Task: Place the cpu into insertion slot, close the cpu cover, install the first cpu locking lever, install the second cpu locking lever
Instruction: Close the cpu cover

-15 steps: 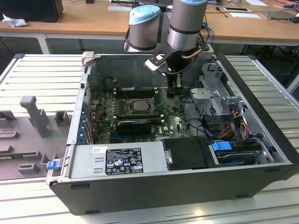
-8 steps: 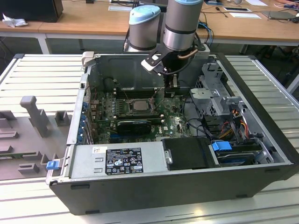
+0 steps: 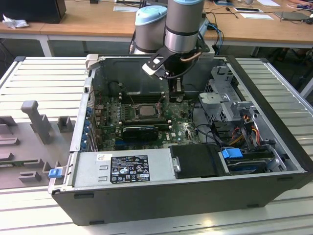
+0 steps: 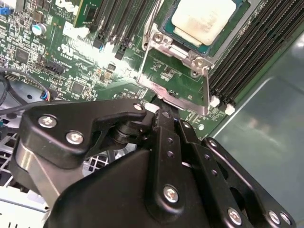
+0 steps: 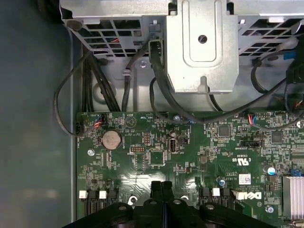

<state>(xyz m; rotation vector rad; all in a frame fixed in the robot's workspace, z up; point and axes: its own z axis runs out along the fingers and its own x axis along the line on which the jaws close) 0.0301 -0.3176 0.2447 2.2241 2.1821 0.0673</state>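
We're inside the open computer case [image 3: 161, 196] on the slatted tabletop [image 3: 44, 73], and the arm is reaching straight down to the motherboard [image 5: 190, 156]. The cpu [image 4: 203, 20] sits in the insertion slot [image 3: 157, 113], pale square plate facing up. The cpu cover [image 4: 159, 40] stands open, its silvery frame tilted up at the slot's side nearest the gripper. A thin metal lever [image 4: 207, 90] runs along one side of the slot; I cannot tell whether it is latched.

The gripper [image 4: 164, 113] is right at the slot's edge, on the exterior view's right of the slot. Its tip is touching or just off the cover's metal tongue [image 4: 173, 100]. In both wrist views the fingers [image 5: 156, 187] are pressed together, with nothing visible between them.

Long black memory slots [image 4: 247, 52] run alongside the insertion slot. Farther from the slot than the gripper, a coin battery [image 5: 112, 139] sits on the board, and beyond it are black cables [image 5: 156, 80] and a metal drive cage [image 5: 202, 42].
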